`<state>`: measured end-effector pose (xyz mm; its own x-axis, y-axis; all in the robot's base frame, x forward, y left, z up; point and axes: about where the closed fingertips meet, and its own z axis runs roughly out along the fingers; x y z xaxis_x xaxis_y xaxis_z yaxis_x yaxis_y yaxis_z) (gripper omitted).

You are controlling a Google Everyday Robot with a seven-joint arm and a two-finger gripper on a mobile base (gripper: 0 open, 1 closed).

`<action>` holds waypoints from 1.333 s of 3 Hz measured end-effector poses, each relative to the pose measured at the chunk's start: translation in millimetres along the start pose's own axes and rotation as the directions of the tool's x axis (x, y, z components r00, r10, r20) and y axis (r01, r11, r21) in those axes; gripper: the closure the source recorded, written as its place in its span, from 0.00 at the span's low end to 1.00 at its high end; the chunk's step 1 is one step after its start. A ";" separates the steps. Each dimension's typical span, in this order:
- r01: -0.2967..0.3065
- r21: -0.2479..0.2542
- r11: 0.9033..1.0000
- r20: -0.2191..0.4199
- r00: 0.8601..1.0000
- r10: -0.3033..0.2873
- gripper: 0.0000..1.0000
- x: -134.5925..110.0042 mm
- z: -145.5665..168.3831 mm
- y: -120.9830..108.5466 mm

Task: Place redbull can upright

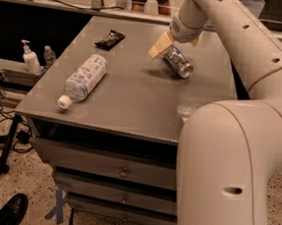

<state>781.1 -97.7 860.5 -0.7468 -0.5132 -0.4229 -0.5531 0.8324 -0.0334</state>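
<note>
The robot's gripper (172, 47) hangs over the far right part of the steel cabinet top (132, 101), its 2 tan fingers open at the upper end of the redbull can (179, 63). The can is tilted, so it likely needs turning vertical. On the cabinet's left side lie 1 capped water bottle (85, 76) and, farther back, 1 black snack wrapper (110, 39). Neither blocks the can.

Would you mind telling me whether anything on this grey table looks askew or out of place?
The slim silver drink can sits tilted, not upright, under the pincer at the far right of the grey table. The clear plastic water bottle lies on its side at the left.
</note>
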 end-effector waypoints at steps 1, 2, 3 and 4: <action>-0.021 0.008 1.000 -0.031 0.999 0.022 0.00 -3.1 15.7 -5.4; -0.035 0.034 0.999 -0.067 0.997 0.037 0.17 2.1 25.7 -15.2; -0.046 0.056 0.997 -0.087 0.995 0.050 0.41 8.5 28.3 -25.5; -0.040 0.075 0.996 -0.078 0.996 0.046 0.63 6.0 18.9 -31.4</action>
<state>801.0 -123.0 841.9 -0.7979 -0.4895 -0.3519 -0.4937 0.8655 -0.0847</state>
